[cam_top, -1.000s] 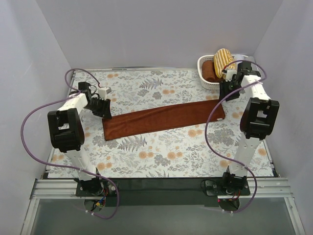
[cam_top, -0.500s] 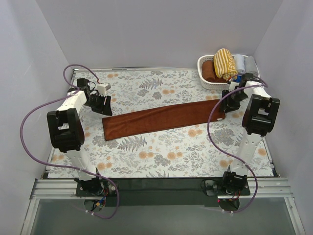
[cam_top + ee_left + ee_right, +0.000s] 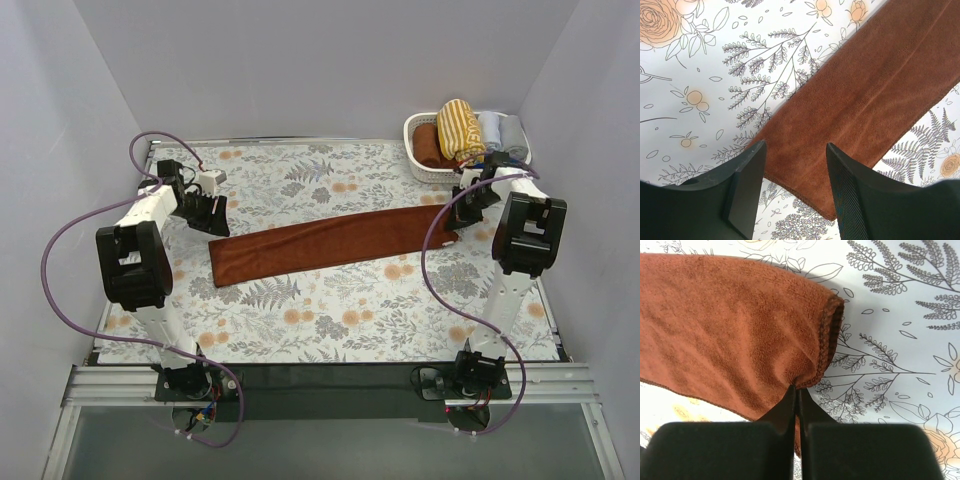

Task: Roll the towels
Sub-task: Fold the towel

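The long rust-brown towel point(image 3: 335, 243) lies flat and slanted across the flowered table. My right gripper point(image 3: 458, 222) is shut on the hem at its right end point(image 3: 810, 375), the cloth bunched and lifted at the pinch point(image 3: 797, 388). My left gripper point(image 3: 213, 215) stands open just above the towel's left end point(image 3: 865, 100), nothing between its fingers point(image 3: 747, 185). The mustard-yellow striped towel point(image 3: 459, 129) sits rolled in the white basket point(image 3: 420, 165) at the back right.
The basket also holds a brown roll point(image 3: 428, 145) and pale grey-blue rolls point(image 3: 500, 130). White walls close in the table on three sides. Purple cables loop beside both arms.
My right gripper came down from near the basket to the towel's right end and shut on its hem. The left gripper backed off slightly from the left end and opened wider.
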Motion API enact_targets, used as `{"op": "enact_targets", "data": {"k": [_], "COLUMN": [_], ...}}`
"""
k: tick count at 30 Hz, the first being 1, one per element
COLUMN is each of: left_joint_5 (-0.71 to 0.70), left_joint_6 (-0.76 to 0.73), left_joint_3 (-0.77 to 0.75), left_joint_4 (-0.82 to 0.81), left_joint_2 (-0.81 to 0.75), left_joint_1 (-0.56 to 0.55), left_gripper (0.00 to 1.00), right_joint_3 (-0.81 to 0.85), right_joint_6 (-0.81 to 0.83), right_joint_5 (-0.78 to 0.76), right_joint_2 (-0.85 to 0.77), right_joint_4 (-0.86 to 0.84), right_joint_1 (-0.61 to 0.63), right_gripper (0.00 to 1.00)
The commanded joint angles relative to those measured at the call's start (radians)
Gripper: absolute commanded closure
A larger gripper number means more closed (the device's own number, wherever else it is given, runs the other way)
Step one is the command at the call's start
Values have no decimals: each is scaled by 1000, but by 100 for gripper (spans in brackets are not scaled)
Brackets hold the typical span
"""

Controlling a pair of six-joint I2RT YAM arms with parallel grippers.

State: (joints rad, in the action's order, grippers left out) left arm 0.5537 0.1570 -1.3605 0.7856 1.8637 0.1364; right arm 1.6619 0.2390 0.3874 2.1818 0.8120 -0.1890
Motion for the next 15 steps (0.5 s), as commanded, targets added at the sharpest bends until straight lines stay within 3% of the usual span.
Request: {"op": "enact_targets", "data": {"k": [1,8,15], "left_joint_5": [17,11,26], "left_joint_6": [-8,-19,-11], "left_joint_3": [-35,-42,-34], "left_joint_4": [6,17,18], "left_joint_2": [-17,-29,-21], "left_joint_1": [5,5,3], "left_gripper": [52,52,52], "right_joint_3": [7,9,16], "right_joint_6": [13,94,112], "right_joint_5": [-57,-196,-19], "right_joint_2": [-17,-60,-148], "right_joint_4": [13,15,44], "right_joint_1": [-10,-64,-35], "right_gripper": [99,99,99]}}
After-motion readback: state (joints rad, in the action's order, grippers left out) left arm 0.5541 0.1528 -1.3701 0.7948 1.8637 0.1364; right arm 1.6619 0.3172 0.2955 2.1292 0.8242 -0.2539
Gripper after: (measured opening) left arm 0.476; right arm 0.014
